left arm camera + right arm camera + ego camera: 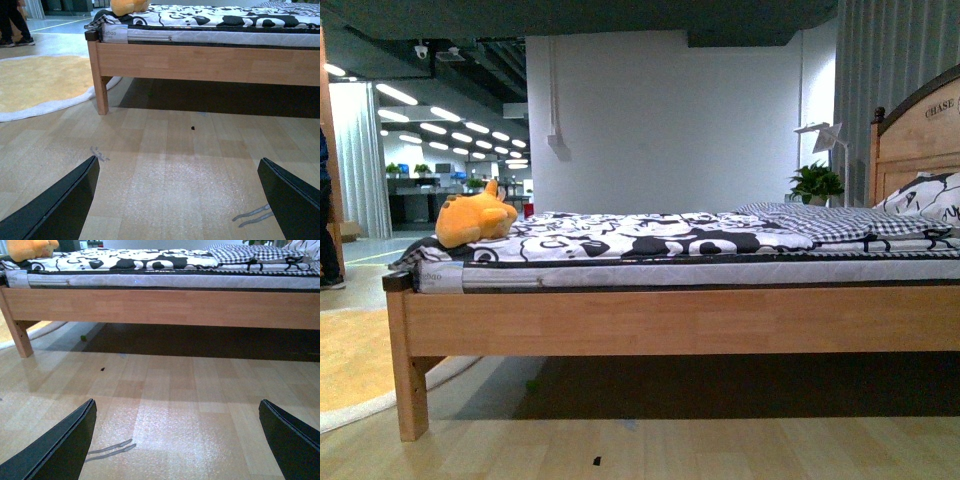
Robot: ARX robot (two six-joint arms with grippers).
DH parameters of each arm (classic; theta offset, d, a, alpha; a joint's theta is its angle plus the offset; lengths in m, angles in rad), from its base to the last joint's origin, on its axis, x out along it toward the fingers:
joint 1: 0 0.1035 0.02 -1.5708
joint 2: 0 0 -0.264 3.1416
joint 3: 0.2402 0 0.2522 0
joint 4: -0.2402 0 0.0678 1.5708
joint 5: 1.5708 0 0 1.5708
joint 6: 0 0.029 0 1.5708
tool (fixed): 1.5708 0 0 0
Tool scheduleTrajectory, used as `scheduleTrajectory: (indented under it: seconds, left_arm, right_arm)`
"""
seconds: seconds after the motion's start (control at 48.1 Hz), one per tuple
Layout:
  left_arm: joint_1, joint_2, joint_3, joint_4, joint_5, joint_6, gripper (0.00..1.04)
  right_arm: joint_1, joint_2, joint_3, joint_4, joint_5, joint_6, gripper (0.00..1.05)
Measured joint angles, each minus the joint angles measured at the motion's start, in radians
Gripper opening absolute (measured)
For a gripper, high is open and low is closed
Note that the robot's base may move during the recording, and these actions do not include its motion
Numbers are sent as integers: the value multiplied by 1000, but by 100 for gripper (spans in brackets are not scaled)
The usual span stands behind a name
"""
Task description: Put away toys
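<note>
Front view: plush animal point(472, 221) on bed point(670, 320), long axis left-right (ear up).

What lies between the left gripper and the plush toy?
In the left wrist view: wood floor, then the bed rail and mattress edge below the plush toy.

One plush toy point(475, 220), one bed point(670, 322), one rug point(350, 362), several potted plants point(816, 183).

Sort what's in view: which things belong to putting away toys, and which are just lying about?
Belongs to the job: orange plush toy at the bed's foot end; left gripper and right gripper, both open and empty.
Just lying about: wooden bed, patterned quilt, pillow, potted plants, yellow rug.
</note>
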Motion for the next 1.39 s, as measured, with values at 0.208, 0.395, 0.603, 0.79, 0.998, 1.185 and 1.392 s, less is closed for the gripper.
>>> scheduleTrajectory:
  seconds: [0.208,0.395,0.603,0.79,0.998,1.185,1.392]
  left_arm:
    - [0,0,0,0,0,0,98]
    - [0,0,0,0,0,0,98]
    - [0,0,0,0,0,0,98]
    - [0,0,0,0,0,0,98]
    - [0,0,0,0,0,0,98]
    - [0,0,0,0,0,0,98]
    - [0,0,0,0,0,0,98]
  right_arm:
    - [0,0,0,0,0,0,98]
    - [0,0,0,0,0,0,98]
    - [0,0,0,0,0,0,98]
    - [0,0,0,0,-1,0,98]
    - [0,0,0,0,0,0,98]
    - [0,0,0,0,-1,0,98]
    - [0,0,0,0,0,0,98]
